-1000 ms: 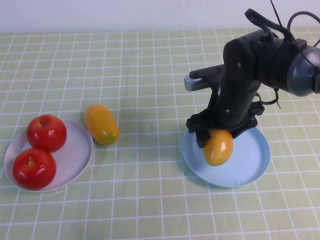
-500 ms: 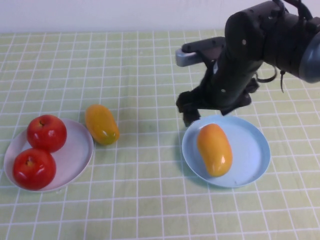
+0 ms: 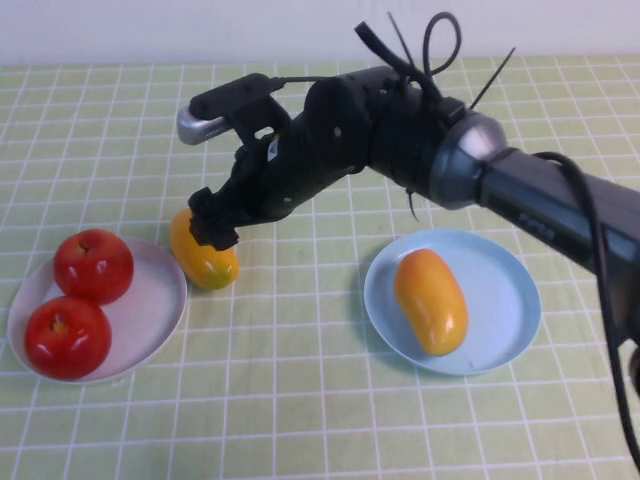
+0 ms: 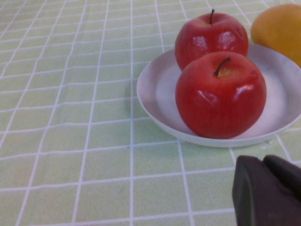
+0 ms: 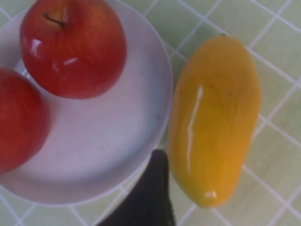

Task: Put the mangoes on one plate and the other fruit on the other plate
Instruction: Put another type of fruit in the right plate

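Note:
One mango (image 3: 431,300) lies on the light blue plate (image 3: 505,340) at the right. The second mango (image 3: 203,252) lies on the cloth, right beside the white plate (image 3: 150,310) that holds two red apples (image 3: 93,265) (image 3: 68,337). My right gripper (image 3: 212,228) hangs open just over that second mango's far end, holding nothing. The right wrist view shows this mango (image 5: 214,122) beside one dark finger (image 5: 150,188); the other finger is out of frame. My left gripper (image 4: 270,188) is shut and empty near the white plate (image 4: 155,89); it is out of the high view.
A green checked cloth (image 3: 300,400) covers the table. The right arm (image 3: 420,140) stretches across the middle from the right edge. A white wall runs along the far edge.
My right gripper let go of the mango on the blue plate, rose, and swung left across the table to the second mango. That mango, the apples and both plates have not moved.

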